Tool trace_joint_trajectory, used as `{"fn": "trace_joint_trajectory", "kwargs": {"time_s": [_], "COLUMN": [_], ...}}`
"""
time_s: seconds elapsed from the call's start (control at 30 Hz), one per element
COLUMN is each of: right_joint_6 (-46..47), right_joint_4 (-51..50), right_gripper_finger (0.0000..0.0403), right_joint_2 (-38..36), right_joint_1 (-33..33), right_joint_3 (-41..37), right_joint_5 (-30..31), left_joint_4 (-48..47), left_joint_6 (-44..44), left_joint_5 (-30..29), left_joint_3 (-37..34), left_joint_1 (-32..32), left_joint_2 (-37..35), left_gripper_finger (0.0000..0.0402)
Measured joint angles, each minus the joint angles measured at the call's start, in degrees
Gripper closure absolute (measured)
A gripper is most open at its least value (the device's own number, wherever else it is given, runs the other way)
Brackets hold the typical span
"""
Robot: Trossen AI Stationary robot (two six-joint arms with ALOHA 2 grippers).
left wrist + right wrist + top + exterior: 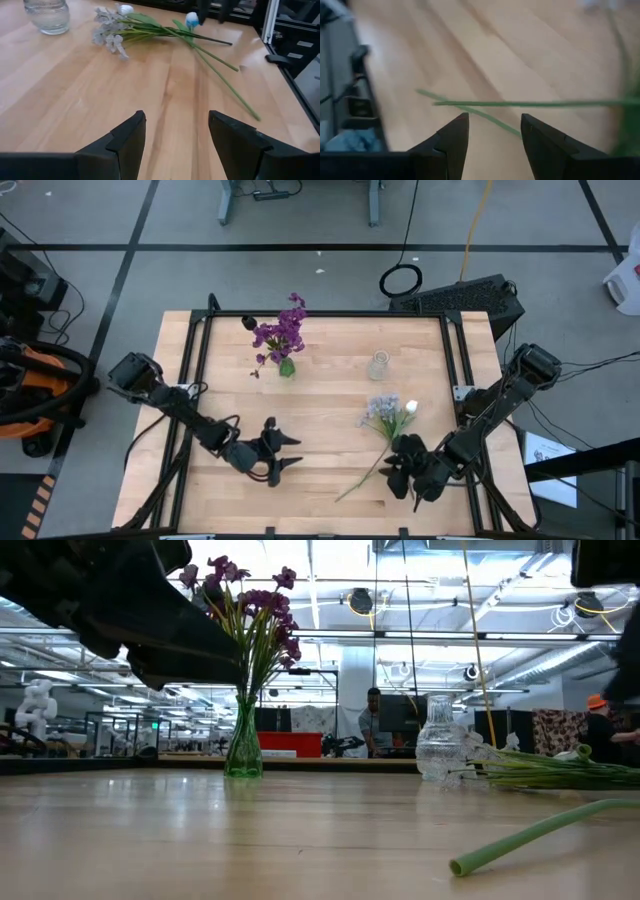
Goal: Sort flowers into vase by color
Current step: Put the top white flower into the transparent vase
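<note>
Both grippers hang over the table's near half, fingers spread, holding nothing: left gripper [285, 452] midway across, right gripper [408, 470] over loose stems. Toward the far edge, a green vase [287, 367] holds upright purple flowers [281, 331]. Beside it, a clear glass vase [378, 365] stands empty. Pale flowers [388, 414] lie flat, blossoms toward the glass vase, stems slanting to the near edge.

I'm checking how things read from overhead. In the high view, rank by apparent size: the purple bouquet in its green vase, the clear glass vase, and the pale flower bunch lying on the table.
1. Pale flower bunch, counting its long stems
2. Purple bouquet in its green vase
3. Clear glass vase
</note>
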Motion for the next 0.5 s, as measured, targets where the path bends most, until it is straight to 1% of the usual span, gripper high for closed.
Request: {"fn": "trace_joint_trajectory", "kwargs": {"time_s": [0.1, 0.23, 0.4, 0.5], "right_joint_6": [5.89, 12.21, 14.16, 15.5], "right_joint_4": [-5.13, -9.74, -10.0, -10.0], "right_gripper_finger": [0.0232, 0.0232, 0.0232, 0.0232], "right_joint_2": [0.0, 0.15, 0.4, 0.98], "right_joint_1": [0.0, -0.19, -0.31, -0.26], "right_joint_3": [0.0, 0.0, -0.02, -0.02], "right_joint_5": [-0.03, 2.3, 7.45, 9.44], "left_joint_4": [0.0, -0.01, -0.02, -0.04], "left_joint_6": [-0.02, -0.02, -0.01, -0.02], "left_joint_5": [-0.13, -0.34, -0.44, -0.44], "left_joint_3": [0.0, 0.0, 0.0, 0.0], "left_joint_1": [-0.39, -0.37, -0.37, -0.37], "left_joint_2": [0.0, 0.0, 0.0, 0.0], "left_gripper_finger": [0.018, 0.018, 0.018, 0.018]}}
